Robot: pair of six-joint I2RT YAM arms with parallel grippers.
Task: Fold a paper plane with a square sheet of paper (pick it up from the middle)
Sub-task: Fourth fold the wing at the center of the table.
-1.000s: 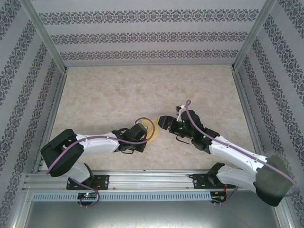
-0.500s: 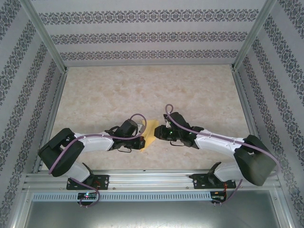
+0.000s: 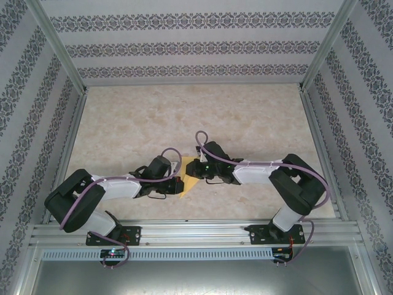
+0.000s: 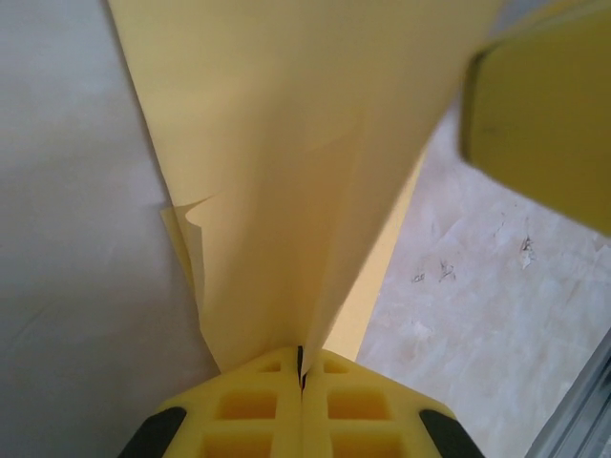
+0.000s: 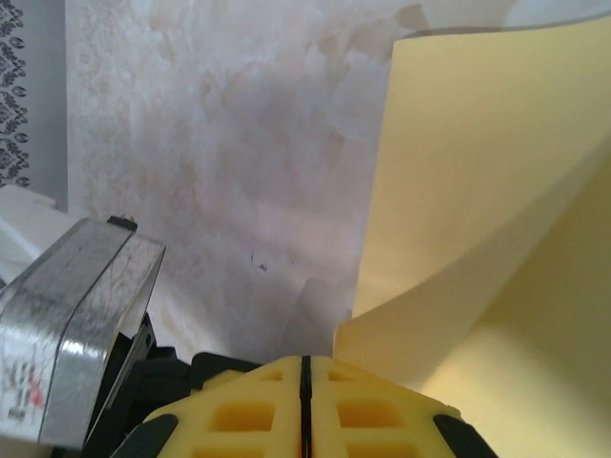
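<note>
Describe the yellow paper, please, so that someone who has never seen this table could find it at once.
Look at the beige marble-patterned table, near its front edge, where the two arms meet. Between their tips is a creased yellow paper sheet, pinched by the left gripper. Its thin, pale yellow surface sets it apart from the white-and-black arms.

The near middle of the table (image 3: 202, 117) is being taken up by both arms (image 3: 258, 175), with the left end effector (image 3: 177, 184) and right end effector (image 3: 191, 169) being held close beside the paper (image 3: 189, 183). The far half is being left open, hemmed by walls (image 3: 196, 46).
</note>
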